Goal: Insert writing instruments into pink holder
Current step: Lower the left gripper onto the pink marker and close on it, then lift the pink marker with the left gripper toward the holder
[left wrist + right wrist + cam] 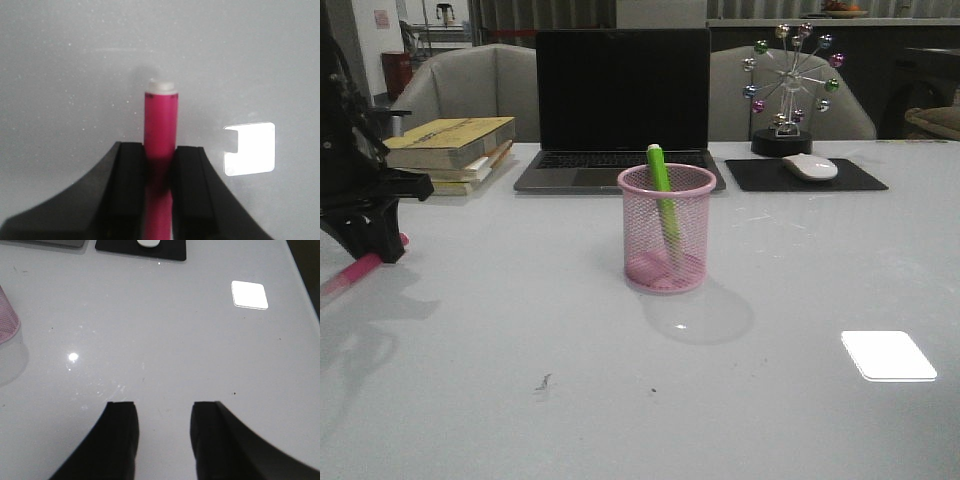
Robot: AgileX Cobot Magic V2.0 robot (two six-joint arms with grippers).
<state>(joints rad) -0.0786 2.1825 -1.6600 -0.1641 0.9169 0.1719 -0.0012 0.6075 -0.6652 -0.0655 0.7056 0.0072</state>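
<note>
The pink wire-mesh holder [666, 232] stands at the table's middle, in front of the laptop. A lime green marker [662, 190] leans inside it, its top poking above the rim. At the far left, my left gripper [382, 250] is down at the table, shut on the hot pink marker [360, 268]. In the left wrist view the pink marker [160, 125] sticks out past the black fingers [131, 175], pale end foremost. My right gripper [163, 410] hangs open over bare table with nothing between its fingers. An edge of the holder [7, 320] shows there.
A laptop [620, 110] stands behind the holder. Stacked books [455, 150] lie at the back left. A mouse [810, 167] on a black pad [805, 178] and a ball ornament [790, 85] are at the back right. A bright light patch [888, 355] lies front right.
</note>
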